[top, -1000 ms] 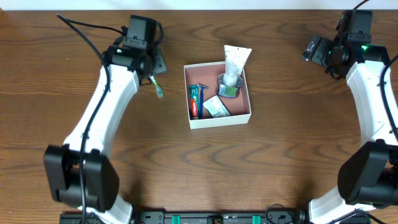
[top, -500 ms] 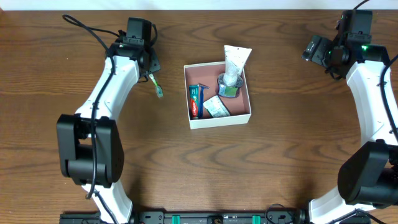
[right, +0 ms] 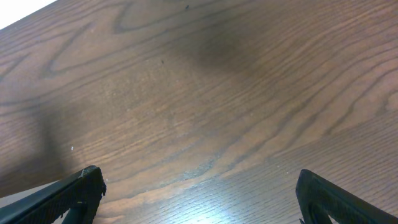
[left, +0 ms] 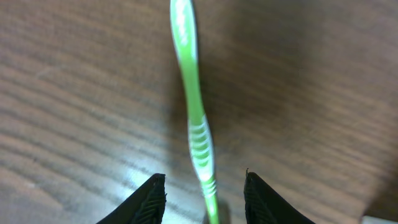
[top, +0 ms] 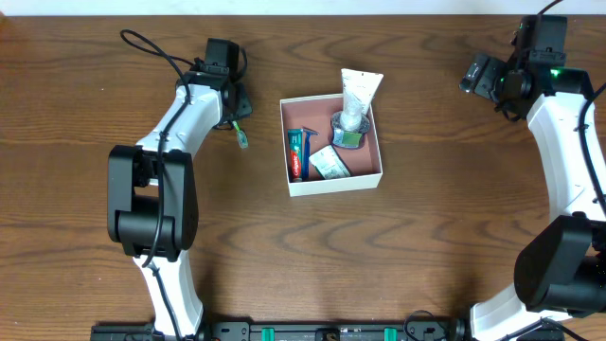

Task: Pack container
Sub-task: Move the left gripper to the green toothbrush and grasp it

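The container [top: 336, 182], a shallow white box with a pink-brown inside, stands at the table's middle. In it lie a red toothpaste tube [top: 298, 153], a flat packet [top: 329, 164] and a small round jar [top: 347, 133]. A white tube [top: 357, 93] leans over its far rim. A green toothbrush [top: 240, 134] [left: 194, 118] lies on the wood left of the container. My left gripper [top: 231, 106] [left: 203, 185] is open astride its handle, with a gap on each side. My right gripper [top: 476, 76] [right: 199, 193] hangs wide open over bare wood at the far right.
The left arm's black cable [top: 156, 52] loops over the table's far left. The table's far edge [right: 25, 15] shows at the top left of the right wrist view.
The left arm has swung inward and its gripper has shifted slightly right, staying over the toothbrush. The toothbrush, the container and the right arm have not moved.
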You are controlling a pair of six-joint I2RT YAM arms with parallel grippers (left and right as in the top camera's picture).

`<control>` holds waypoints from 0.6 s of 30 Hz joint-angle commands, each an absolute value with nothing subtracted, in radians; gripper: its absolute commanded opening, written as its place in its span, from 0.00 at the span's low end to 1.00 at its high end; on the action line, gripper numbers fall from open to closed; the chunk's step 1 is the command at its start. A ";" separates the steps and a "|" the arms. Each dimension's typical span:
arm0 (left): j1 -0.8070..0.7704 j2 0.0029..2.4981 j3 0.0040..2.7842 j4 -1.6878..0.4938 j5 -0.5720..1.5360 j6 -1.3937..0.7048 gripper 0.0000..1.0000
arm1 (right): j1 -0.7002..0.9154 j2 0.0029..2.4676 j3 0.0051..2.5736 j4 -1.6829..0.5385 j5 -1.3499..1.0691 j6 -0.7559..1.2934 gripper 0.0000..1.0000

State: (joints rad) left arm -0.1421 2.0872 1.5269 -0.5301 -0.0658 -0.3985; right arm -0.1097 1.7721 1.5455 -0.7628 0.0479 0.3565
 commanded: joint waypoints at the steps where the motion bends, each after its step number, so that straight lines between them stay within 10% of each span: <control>1: -0.143 2.095 1.538 -0.516 -0.060 -0.391 0.42 | -0.105 1.769 1.554 -0.763 0.048 0.370 0.99; 18: -0.150 2.167 1.525 -0.500 -0.060 -0.391 0.42 | -0.105 1.769 1.554 -0.763 0.048 0.370 0.99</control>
State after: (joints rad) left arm -0.1478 2.1452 1.5269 -0.5034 -0.0589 -0.3958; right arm -0.1097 1.7721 1.5455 -0.7628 0.0475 0.3565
